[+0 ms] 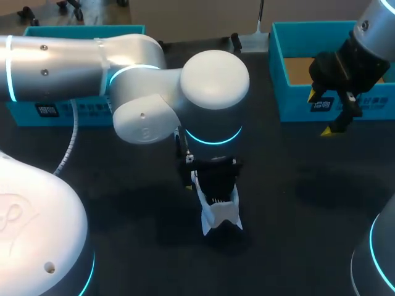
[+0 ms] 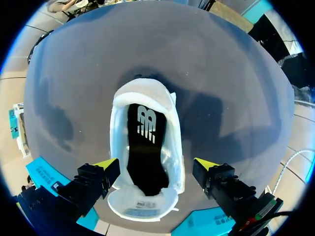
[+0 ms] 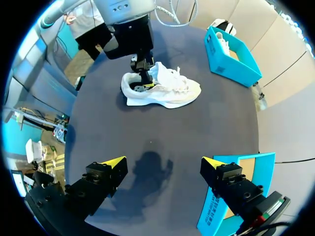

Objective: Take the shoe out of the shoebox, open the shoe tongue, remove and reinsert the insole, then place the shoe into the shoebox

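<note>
The white shoe (image 1: 220, 213) stands on its sole in the middle of the dark tabletop (image 1: 308, 191). It is out of both boxes. From above, my big left arm (image 1: 142, 80) hides most of it.

The left gripper (image 2: 156, 164) hangs right over the shoe's opening. Its two fingers are spread wide, one on each side of the shoe. They do not pinch the shoe. One yellow tip is just beside the shoe's side and the other is a little way off. The left wrist view looks straight down into the shoe (image 2: 143, 93). The black insole (image 2: 145, 162) lies flat inside it. In the right wrist view the shoe (image 3: 170, 91) shows from the side, with the left gripper (image 3: 142, 69) at its opening.

The right gripper (image 1: 322, 114) is up in the air near the far right corner of the tabletop. Its fingers are spread apart too, and there is nothing between them (image 3: 162, 162). It hangs just beside the right shoebox (image 1: 290, 92), a blue-green box with a brown bottom that sits in that corner.

The left shoebox (image 1: 62, 114) has the same colour. It sits at the far left corner, well apart from the shoe.
</note>
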`<state>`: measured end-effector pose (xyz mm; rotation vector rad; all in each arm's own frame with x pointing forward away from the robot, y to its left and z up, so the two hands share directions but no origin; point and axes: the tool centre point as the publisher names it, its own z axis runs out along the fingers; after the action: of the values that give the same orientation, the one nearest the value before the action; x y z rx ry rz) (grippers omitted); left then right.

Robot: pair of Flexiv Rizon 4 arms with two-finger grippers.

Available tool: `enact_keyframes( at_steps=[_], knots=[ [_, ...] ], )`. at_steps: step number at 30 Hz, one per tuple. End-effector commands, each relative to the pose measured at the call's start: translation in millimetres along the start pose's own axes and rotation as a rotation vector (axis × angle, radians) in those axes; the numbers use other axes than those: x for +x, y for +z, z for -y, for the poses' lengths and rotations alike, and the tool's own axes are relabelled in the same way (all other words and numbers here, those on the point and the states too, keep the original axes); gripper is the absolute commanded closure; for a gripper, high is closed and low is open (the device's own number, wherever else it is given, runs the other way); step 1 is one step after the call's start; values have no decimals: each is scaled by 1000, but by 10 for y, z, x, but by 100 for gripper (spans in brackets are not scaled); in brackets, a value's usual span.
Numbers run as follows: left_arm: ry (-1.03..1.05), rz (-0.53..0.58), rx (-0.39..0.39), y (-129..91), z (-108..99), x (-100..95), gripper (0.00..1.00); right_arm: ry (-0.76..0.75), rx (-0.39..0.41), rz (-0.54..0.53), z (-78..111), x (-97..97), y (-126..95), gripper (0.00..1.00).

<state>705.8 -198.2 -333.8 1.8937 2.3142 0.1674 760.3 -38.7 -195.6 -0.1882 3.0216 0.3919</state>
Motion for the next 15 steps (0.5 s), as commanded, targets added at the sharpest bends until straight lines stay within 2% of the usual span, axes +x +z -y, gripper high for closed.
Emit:
enact_keyframes(
  at_steps=[1,15],
  knots=[
    [-1,-5,-1,-63,-1,-43,0,1,5,-1,-11,-9,14,0],
    [-1,51,10,-444,-188,-112,0,1,5,-1,-11,-9,14,0]
  ],
)
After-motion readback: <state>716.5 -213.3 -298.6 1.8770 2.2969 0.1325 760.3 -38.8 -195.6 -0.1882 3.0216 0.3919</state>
